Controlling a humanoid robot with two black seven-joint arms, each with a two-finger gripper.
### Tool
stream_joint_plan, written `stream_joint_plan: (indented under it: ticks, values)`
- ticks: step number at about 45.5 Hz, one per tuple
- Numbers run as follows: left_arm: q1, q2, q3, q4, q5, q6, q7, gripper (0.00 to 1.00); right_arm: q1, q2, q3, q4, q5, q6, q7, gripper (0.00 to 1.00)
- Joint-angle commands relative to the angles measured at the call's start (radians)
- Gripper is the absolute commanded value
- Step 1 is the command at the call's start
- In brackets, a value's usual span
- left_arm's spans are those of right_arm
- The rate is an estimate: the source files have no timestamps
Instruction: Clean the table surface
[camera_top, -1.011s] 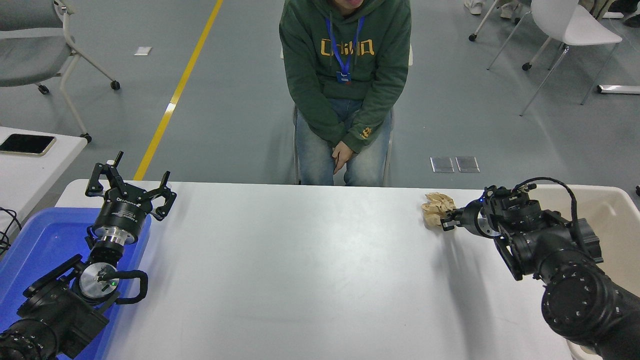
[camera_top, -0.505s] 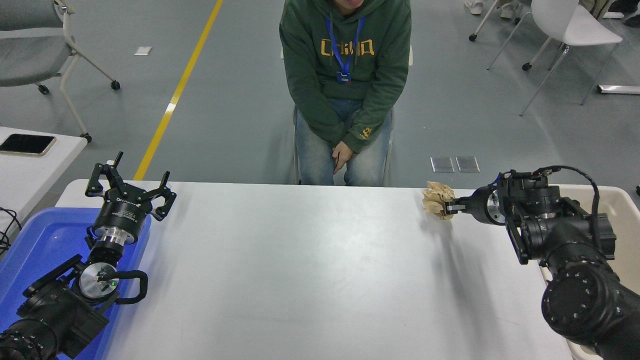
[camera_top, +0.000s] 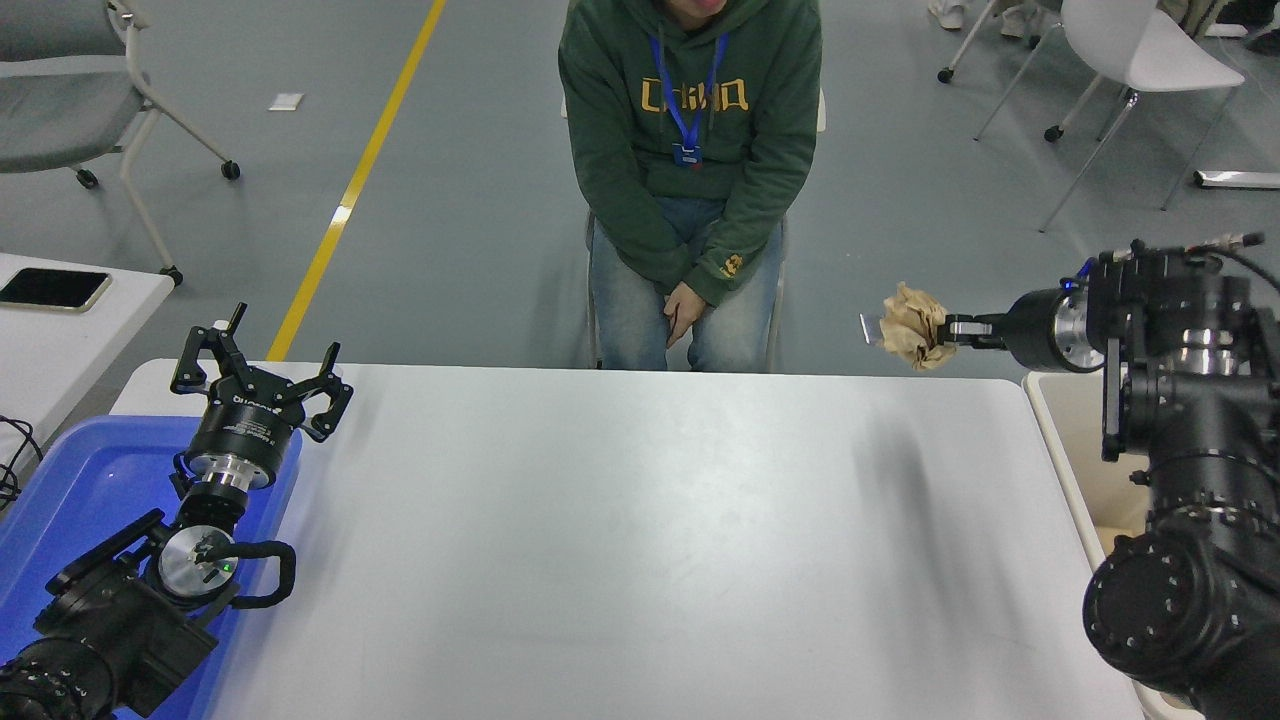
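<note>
The table surface (camera_top: 620, 530) is a wide white top with rounded corners and lies bare. My right gripper (camera_top: 940, 330) is shut on a crumpled brown paper wad (camera_top: 910, 336) and holds it in the air above the table's far right corner. My left gripper (camera_top: 262, 375) is open and parked at the lower left, over the blue tub's far end.
A blue tub (camera_top: 70, 500) sits at the table's left edge. A cream bin (camera_top: 1075, 450) stands off the right edge under my right arm. A person in a green hoodie (camera_top: 690, 150) sits at the far side. A side table (camera_top: 60, 340) bears a black phone (camera_top: 52, 288).
My right gripper has lifted the paper wad off the table's far right corner and carried it up and a little right. The left arm has not moved.
</note>
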Motion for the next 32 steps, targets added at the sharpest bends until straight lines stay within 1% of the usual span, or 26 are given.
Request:
stream_joint_plan:
  ticks: [1, 8, 19, 24, 32]
  values:
    - [0.000, 0.000, 0.000, 0.001, 0.000, 0.000, -0.002, 1.00, -0.016, -0.006, -0.018, -0.068, 0.011, 0.058, 0.015, 0.00]
    - [0.000, 0.000, 0.000, 0.001, -0.001, 0.000, 0.000, 1.00, -0.045, -0.044, -0.051, -0.069, 0.113, 0.063, 0.015, 0.00]
    - [0.000, 0.000, 0.000, 0.001, -0.001, 0.000, -0.002, 1.00, -0.022, -0.054, -0.044, -0.086, 0.133, 0.064, 0.015, 0.00]
    - [0.000, 0.000, 0.000, 0.001, -0.002, 0.000, -0.002, 1.00, -0.048, -0.060, -0.041, -0.098, 0.135, 0.063, 0.015, 0.00]
    - [-0.002, 0.000, 0.000, 0.001, -0.002, 0.000, -0.002, 1.00, -0.019, -0.060, -0.027, -0.095, 0.138, 0.063, 0.015, 0.00]
